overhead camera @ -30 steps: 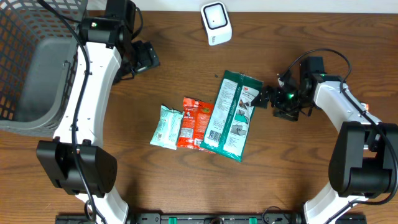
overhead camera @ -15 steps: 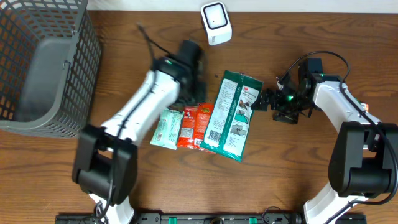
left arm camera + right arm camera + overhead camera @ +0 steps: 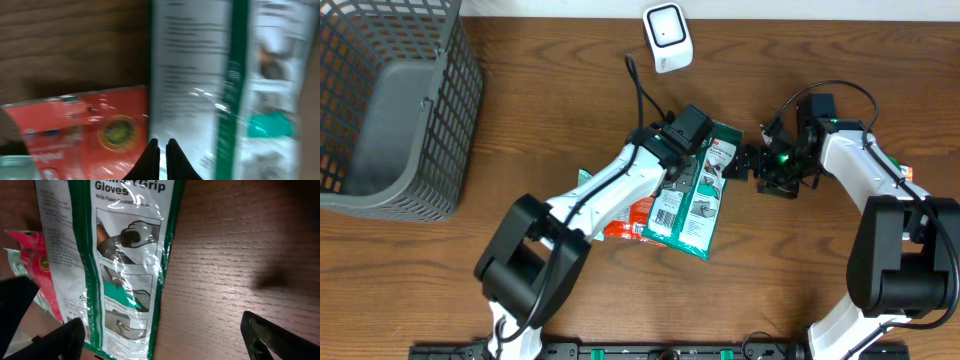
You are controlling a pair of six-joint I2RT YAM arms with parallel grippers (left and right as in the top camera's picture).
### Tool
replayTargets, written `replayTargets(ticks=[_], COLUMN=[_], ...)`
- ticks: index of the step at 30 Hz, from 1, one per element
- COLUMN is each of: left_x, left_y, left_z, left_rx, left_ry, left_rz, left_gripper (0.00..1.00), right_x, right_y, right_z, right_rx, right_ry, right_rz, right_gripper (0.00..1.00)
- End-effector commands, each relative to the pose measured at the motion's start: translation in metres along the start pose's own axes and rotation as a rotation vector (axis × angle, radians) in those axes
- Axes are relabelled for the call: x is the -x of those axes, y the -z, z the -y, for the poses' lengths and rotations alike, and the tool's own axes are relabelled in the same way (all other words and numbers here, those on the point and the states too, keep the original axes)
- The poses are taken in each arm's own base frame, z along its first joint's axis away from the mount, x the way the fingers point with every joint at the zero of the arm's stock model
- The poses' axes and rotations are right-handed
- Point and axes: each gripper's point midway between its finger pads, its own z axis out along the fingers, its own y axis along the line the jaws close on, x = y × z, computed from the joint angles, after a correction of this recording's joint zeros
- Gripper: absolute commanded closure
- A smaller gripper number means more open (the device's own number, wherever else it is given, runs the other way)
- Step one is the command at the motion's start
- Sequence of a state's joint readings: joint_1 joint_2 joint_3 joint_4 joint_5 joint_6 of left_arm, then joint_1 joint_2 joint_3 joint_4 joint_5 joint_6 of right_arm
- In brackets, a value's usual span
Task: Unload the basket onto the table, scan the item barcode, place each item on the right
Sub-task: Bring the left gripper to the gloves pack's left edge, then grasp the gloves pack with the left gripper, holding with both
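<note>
A green and white glove package (image 3: 692, 215) lies in the middle of the table, printed side up. My left gripper (image 3: 692, 150) hangs over its upper part. In the left wrist view this left gripper (image 3: 163, 150) is shut with nothing between the tips, above the package's (image 3: 200, 90) left edge where it meets a red packet (image 3: 85, 130). My right gripper (image 3: 737, 165) is open at the package's right edge. Seen from the right wrist, that gripper (image 3: 167, 337) has the package (image 3: 120, 265) edge and bare wood between its fingers. A white scanner (image 3: 667, 37) stands at the back.
A grey plastic basket (image 3: 390, 100) fills the back left corner. The red packet (image 3: 625, 225) and a pale green packet (image 3: 582, 180) lie left of the package, partly under my left arm.
My left arm has swung from beside the basket to over the glove package, and its jaws have gone from open to shut. The right arm has barely moved.
</note>
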State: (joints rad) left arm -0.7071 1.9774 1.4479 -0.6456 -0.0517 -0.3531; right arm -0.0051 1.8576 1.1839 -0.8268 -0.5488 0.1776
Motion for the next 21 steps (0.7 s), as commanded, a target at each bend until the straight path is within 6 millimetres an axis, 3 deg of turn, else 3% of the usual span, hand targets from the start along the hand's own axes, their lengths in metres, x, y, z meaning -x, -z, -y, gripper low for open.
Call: replayTargets(ticks=[1, 6, 15, 21], left_x=[0.009, 0.006, -0.015, -0.033], left_y=[-0.007, -0.014, -0.026, -0.046], left_z=[-0.032, -0.036, -0.005, -0.005], left_rx=[0.154, 0.154, -0.015, -0.012], left_ry=[0.064, 0.123, 0.140, 0.168], left_rz=[0.049, 0.032, -0.087, -0.153], left_gripper=[0.92, 0.92, 0.91, 0.90], right_x=[-0.002, -0.004, -0.006, -0.007], right_y=[0.000, -0.002, -0.004, -0.005], right_z=[-0.010, -0.013, -0.016, -0.017], right_rx=[0.004, 0.004, 0.003, 0.003], right_ry=[0.048, 0.059, 0.066, 0.069], right_rz=[0.003, -0.001, -0.010, -0.014], right_gripper=[0.05, 0.05, 0.06, 0.05])
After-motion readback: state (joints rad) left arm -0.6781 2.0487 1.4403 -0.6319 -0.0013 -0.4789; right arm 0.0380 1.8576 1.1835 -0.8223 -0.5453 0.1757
